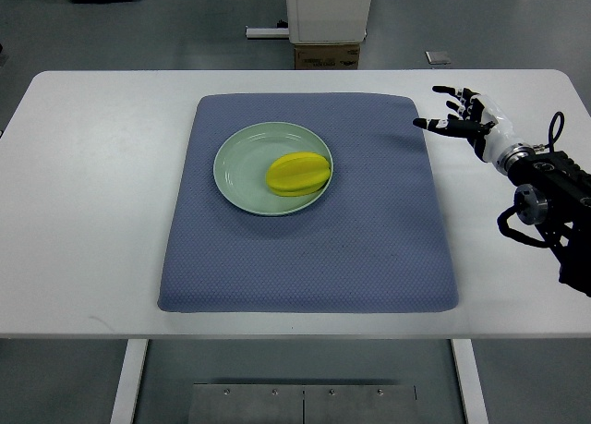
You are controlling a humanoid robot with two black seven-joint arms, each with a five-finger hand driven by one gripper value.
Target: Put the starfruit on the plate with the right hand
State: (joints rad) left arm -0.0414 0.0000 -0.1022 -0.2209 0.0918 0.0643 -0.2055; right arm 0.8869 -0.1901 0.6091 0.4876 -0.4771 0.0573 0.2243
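Metal plating (300, 401) with small screws is seen at the bottom edge, below the near rim of the white table (83, 212), whose legs drop out of sight on either side of it. Most of the table's middle is covered by a blue-grey textured mat (369, 239), laid flat with rounded corners. On the far left part of that mat a pale green plate (242, 161) is set, and the starfruit (298, 174) is found lying on it, yellow and ridged, resting on the plate's right half with its end reaching close to the rim. Nothing is touching the fruit. At the right edge the right hand (460, 116) is held above the bare tabletop just beyond the mat's far right corner, well apart from the plate; its black and white fingers (434, 123) are spread and relaxed, pointing leftward, and nothing is grasped in them. The forearm behind it, dark with looped cables, is seen coming in from the right edge. Beyond the table, a grey floor is visible, with a white cabinet base (328, 10) and a cardboard box (327, 55) under it.
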